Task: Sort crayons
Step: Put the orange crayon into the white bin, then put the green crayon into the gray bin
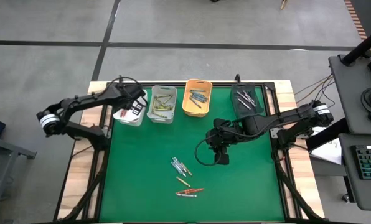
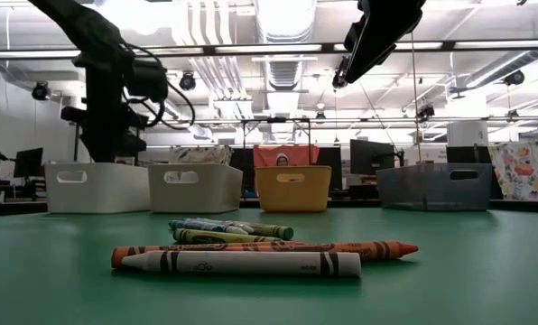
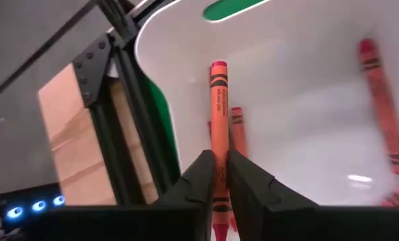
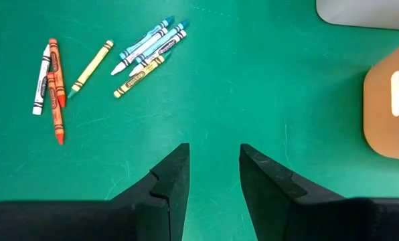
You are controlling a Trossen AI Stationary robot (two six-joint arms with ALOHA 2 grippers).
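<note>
My left gripper (image 3: 218,161) is over the white bin (image 1: 131,112) at the table's far left, shut on an orange-red crayon (image 3: 218,114). More red crayons (image 3: 380,100) lie inside that bin. Several loose crayons (image 1: 184,177) in blue, yellow, orange and white lie flat on the green mat near the front; they also show in the right wrist view (image 4: 146,53) and the low view (image 2: 251,253). My right gripper (image 4: 214,181) hangs open above the mat (image 1: 221,152), right of the middle, with nothing between its fingers. My left gripper pinches the orange-red crayon between its two fingers at the wrapper's lower part (image 3: 219,173). The crayon lies along the fingers, not across them. Its far end (image 3: 218,67) sticks out past the fingertips, slanting down into the white bin (image 3: 306,100).
Along the far edge stand a pale grey bin (image 1: 162,104), an orange bin (image 1: 197,98) and a dark bin (image 1: 248,99), each with crayons inside. Bare green mat lies between the bins and the loose crayons. Black frame posts stand at the table's corners.
</note>
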